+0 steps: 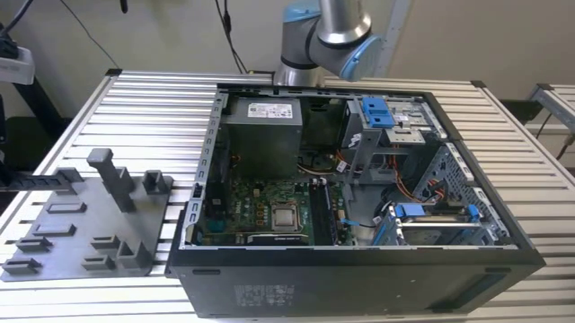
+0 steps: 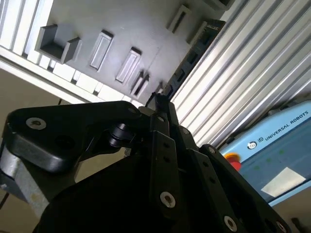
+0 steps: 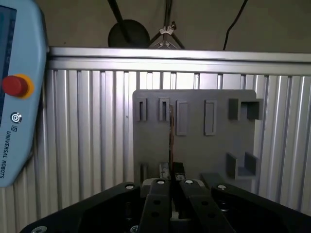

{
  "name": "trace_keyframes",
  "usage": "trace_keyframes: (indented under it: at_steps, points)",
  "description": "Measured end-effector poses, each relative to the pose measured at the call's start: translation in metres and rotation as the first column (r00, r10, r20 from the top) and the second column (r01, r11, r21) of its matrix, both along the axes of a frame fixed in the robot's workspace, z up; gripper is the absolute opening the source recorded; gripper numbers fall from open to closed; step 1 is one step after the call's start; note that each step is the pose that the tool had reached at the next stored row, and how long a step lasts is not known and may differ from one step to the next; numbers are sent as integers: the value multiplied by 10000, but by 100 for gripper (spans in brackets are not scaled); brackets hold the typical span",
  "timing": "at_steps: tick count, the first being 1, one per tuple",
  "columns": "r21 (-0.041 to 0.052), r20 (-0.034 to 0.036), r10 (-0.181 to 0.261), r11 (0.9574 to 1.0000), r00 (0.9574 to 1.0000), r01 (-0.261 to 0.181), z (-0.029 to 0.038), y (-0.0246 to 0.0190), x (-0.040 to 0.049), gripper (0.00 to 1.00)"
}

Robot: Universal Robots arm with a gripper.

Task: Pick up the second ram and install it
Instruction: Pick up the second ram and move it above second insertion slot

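In the first wrist view my gripper (image 3: 171, 169) points down at the grey fixture (image 3: 194, 145) from well above it. Its fingers (image 3: 165, 171) stand close together on a thin dark strip seen edge-on, the second ram (image 3: 171, 136), which sticks out past the fingertips. The second wrist view has the same fingers meeting at the gripper (image 2: 159, 99) over the fixture (image 2: 121, 29). In the exterior view the arm's elbow (image 1: 328, 33) shows behind the open computer case (image 1: 359, 282), with the motherboard (image 1: 269, 208) lying inside it.
The grey fixture (image 1: 72, 229) with upright posts and empty slots lies on the ribbed aluminium table (image 1: 153, 114), at the exterior view's left of the case. A blue teach pendant (image 3: 14, 97) lies on the table beside the fixture. Drive cages and cables crowd the case's right half.
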State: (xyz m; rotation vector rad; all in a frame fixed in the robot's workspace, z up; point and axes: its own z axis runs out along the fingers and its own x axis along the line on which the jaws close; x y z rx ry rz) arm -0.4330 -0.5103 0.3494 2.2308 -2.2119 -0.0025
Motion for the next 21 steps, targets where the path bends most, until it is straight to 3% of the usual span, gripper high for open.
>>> trace_keyframes:
  at_steps: [21]
  points:
    - [2,-1,-1,10000,10000,1,443,0,0,14]
